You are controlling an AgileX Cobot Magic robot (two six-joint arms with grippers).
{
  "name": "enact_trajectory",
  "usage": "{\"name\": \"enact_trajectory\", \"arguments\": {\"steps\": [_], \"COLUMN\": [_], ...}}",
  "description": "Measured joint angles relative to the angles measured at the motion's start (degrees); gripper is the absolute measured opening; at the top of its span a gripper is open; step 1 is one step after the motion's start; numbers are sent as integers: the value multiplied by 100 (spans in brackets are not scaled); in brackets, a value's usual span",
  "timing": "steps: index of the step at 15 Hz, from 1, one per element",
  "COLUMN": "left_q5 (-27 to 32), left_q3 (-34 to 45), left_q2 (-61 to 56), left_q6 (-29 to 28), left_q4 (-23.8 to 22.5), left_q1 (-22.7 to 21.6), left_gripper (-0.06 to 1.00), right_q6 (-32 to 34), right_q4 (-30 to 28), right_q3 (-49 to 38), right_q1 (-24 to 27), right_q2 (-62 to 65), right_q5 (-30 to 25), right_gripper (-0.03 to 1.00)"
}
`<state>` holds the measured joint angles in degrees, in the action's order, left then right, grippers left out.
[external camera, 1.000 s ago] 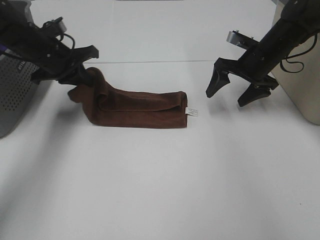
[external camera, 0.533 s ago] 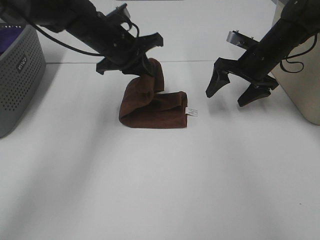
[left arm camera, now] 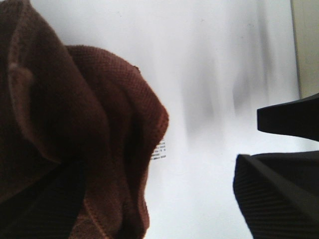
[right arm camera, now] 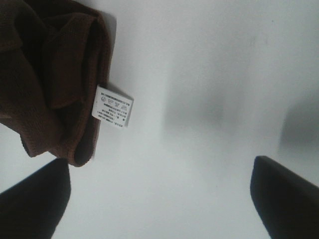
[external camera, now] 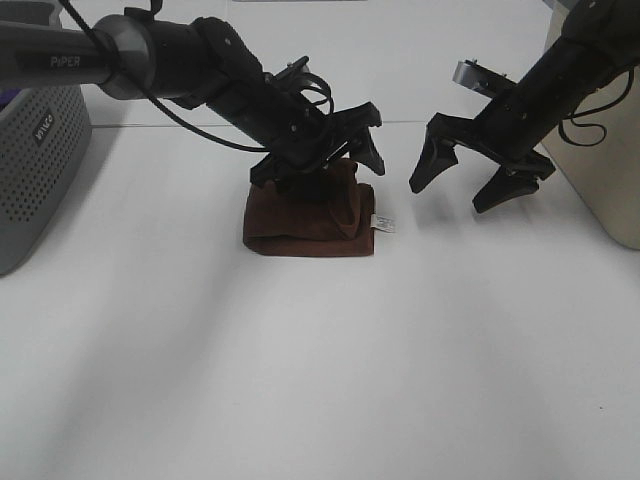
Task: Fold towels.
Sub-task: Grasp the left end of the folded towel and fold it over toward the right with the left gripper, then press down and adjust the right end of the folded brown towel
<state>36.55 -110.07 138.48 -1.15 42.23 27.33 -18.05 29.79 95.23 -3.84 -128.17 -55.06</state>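
Observation:
A brown towel (external camera: 305, 218) lies folded into a short stack on the white table, with a white tag (external camera: 384, 224) at its right end. My left gripper (external camera: 322, 168) reaches across the middle and sits low over the towel's top, jaws spread, holding nothing. In the left wrist view the towel (left arm camera: 84, 139) bunches at the left while both fingers stand clear. My right gripper (external camera: 462, 182) hovers open and empty just right of the towel. Its wrist view shows the towel end (right arm camera: 55, 79) and the tag (right arm camera: 113, 106).
A grey perforated basket (external camera: 40, 160) stands at the left edge with something purple (external camera: 8, 100) in it. A beige box (external camera: 600, 150) stands at the right edge behind my right arm. The white table (external camera: 320, 380) stretches toward the front.
My left gripper carried the towel's left end rightward over the rest, halving its length, then opened over it. The right arm has stayed put.

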Motion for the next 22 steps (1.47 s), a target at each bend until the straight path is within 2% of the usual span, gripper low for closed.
{"name": "enact_trajectory", "arguments": {"steps": [2, 4, 6, 9, 10, 12, 16, 19, 22], "left_q5": [-6, 97, 189, 481, 602, 682, 688, 716, 722], "left_q3": [-29, -160, -201, -212, -212, -212, -212, -212, -212], "left_q2": [-17, -367, -739, -894, -865, -859, -859, -859, -859], "left_q6": [17, 498, 733, 751, 751, 688, 642, 573, 269], "left_q4": [46, -40, -430, -1094, -1278, -1656, -2217, -2452, -2693], "left_q1": [0, -195, -539, -1100, -1215, -1364, -1404, -1404, -1404], "left_gripper": [79, 80, 80, 81, 81, 81, 81, 81, 81], "right_q6": [0, -69, -487, -1186, -1329, -1415, -1473, -1478, -1478], "right_q4": [92, 516, 1186, 2555, 2762, 2888, 3019, 3042, 3008], "right_q3": [0, 0, 0, 0, 29, 189, 361, 361, 361], "right_q1": [0, 0, 0, -92, -241, -693, -1513, -1845, -1994], "right_q2": [0, 0, 0, 0, 0, 0, -6, -160, -470], "right_q5": [0, -34, -223, -470, -487, -418, 327, 785, 1220], "right_gripper": [93, 93, 93, 93, 93, 93, 93, 92, 92]}}
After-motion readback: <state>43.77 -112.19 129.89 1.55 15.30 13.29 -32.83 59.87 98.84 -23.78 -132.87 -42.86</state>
